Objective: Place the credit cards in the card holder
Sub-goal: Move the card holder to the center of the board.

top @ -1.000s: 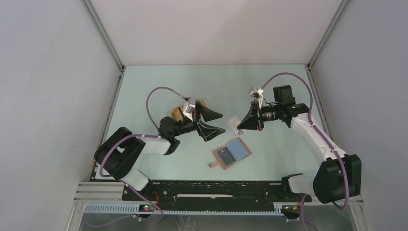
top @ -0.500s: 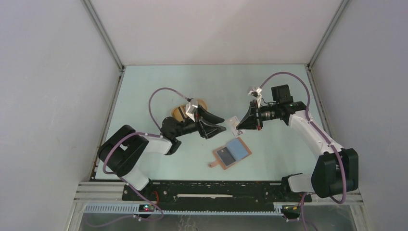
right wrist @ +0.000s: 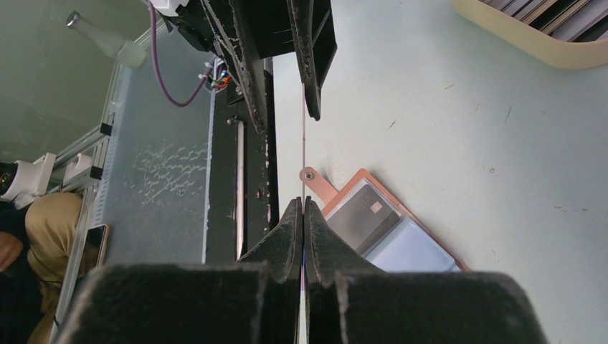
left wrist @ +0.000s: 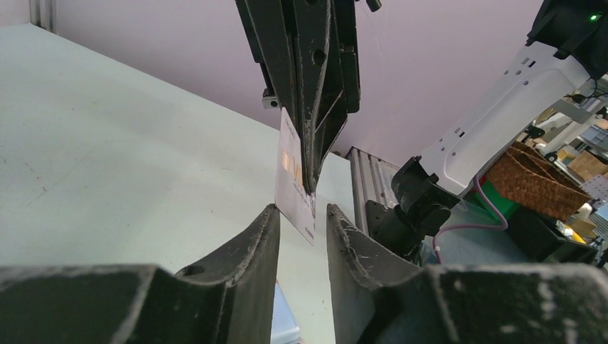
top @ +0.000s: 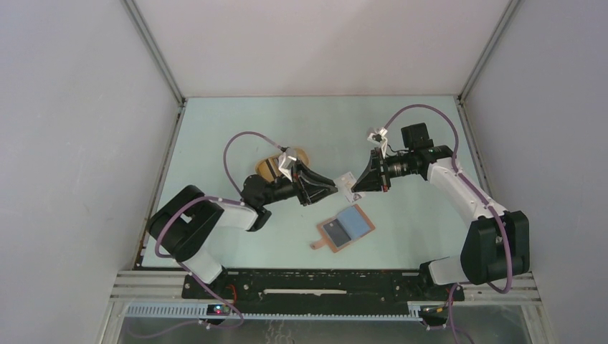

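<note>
Closing in, the left fingers had narrowed around the card without yet pinching it, while the right fingers stayed clamped on its other end. That looked like a mid-air handover; the card holder lay open on the tabletop just below.

1 high overhead view; 2 close, opposed wrist views, the card common to all 3.

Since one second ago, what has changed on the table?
The left end effector reached rightward to the white card and narrowed its jaws around it from wide open; a gap remains, so no clamp yet. The right end effector still pinches that card. The card holder lies open as before.
</note>
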Available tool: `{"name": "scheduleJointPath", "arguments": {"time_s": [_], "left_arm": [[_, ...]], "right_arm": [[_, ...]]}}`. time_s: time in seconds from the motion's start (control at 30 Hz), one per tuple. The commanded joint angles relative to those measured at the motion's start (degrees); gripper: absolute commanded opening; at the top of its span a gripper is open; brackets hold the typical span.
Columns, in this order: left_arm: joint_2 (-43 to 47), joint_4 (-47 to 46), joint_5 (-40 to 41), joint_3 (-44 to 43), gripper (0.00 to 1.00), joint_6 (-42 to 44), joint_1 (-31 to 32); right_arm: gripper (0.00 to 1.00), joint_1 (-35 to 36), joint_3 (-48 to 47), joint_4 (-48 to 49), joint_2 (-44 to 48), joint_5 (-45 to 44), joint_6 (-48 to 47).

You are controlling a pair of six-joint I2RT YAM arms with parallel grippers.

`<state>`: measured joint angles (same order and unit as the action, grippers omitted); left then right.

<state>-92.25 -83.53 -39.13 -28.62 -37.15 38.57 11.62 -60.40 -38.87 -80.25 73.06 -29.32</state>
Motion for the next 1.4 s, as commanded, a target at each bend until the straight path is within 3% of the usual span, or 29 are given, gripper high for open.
{"name": "scheduleJointPath", "arguments": {"time_s": [0.0,0.37,0.53,0.87,1.1,1.23,1.37], "left_arm": [[-0.62,-3.13,0.46,-2.82,0.34,-0.27,0.54],[-0.81,-3.14,0.26,-3.06,0.31,0.14,1.07],[-1.09,-3.15,-0.52,-3.53,0.20,-0.03,1.21],[-1.26,-3.13,0.54,-3.35,0.24,-0.12,1.24],[-1.53,-3.14,0.01,-3.73,0.00,-0.20,1.13],[-1.46,-3.09,-0.12,-3.57,0.00,-0.64,1.08],[-1.65,-3.05,0.29,-2.37,0.00,-2.36,1.02]], "right_arm": [[0.00,-0.19,-1.91,-0.75,0.18,1.78,-1.49],[0.00,1.45,-1.91,-0.74,-0.91,1.39,-1.66],[0.00,2.04,-1.91,-0.62,-1.36,1.28,-1.66],[0.00,2.53,-1.91,-0.78,-1.51,0.94,-1.89],[0.00,2.71,-1.87,-0.91,-1.51,0.80,-2.07],[0.18,2.67,-3.85,-4.79,-1.66,0.00,-5.38],[0.48,1.53,-5.49,-8.74,-0.52,-0.76,-9.07]]}}
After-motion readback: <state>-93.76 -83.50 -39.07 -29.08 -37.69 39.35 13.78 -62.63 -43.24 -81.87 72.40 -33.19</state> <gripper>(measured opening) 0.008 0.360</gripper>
